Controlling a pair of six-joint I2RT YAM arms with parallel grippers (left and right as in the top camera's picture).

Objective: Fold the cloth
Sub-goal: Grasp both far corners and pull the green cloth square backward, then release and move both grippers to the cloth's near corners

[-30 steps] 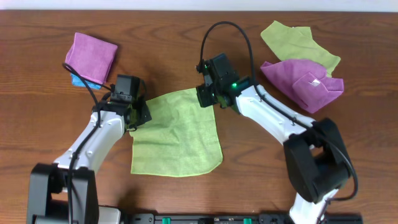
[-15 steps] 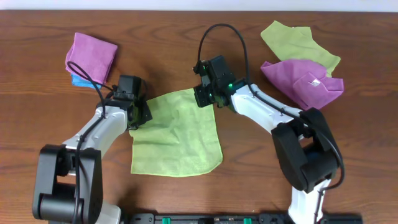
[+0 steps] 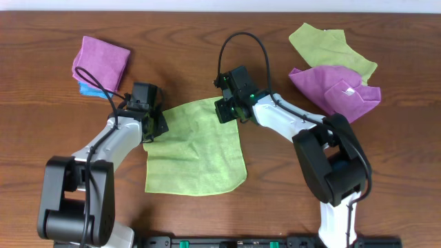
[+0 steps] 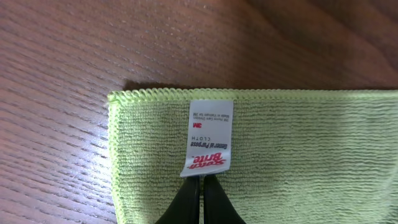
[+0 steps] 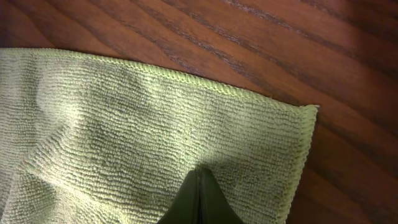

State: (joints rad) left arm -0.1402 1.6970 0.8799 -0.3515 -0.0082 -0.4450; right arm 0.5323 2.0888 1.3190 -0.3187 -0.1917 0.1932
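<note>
Cloth (image 3: 196, 155): lime-green microfibre towel, spread flat in a single layer at the middle of the wooden table (image 3: 289, 200), between the two arms. White printed tag (image 4: 210, 138) at its far-left corner, lying face up on the pile.

Left gripper (image 3: 153, 128): at the far-left corner of the cloth. The left wrist view shows the fingertips pressed together on the fabric just below the tag's free end. Judged not to be pinching the cloth there, though any fabric between the tips is hidden.

Right gripper (image 3: 227, 110): at the far-right corner. The right wrist view shows the tips closed to a point on the pile a little in from the hemmed corner, with faint creases running toward them. Judged likewise no pinch on the cloth.

Governing relation: both tools sit on the far edge, one per corner, and the whole body of the cloth lies from them toward the robot's bases. The far edge runs left to right, slightly skewed, its right end farther away. Neither arm is nearer; each has its own corner. A fold would likely carry this edge toward the free near edge, both arms together.

Other items, well apart: folded purple cloth (image 3: 101, 60) over a blue item (image 3: 85, 89), far left; duller green cloth (image 3: 331, 43) and crumpled purple cloth with white tag (image 3: 331, 89), far right.
</note>
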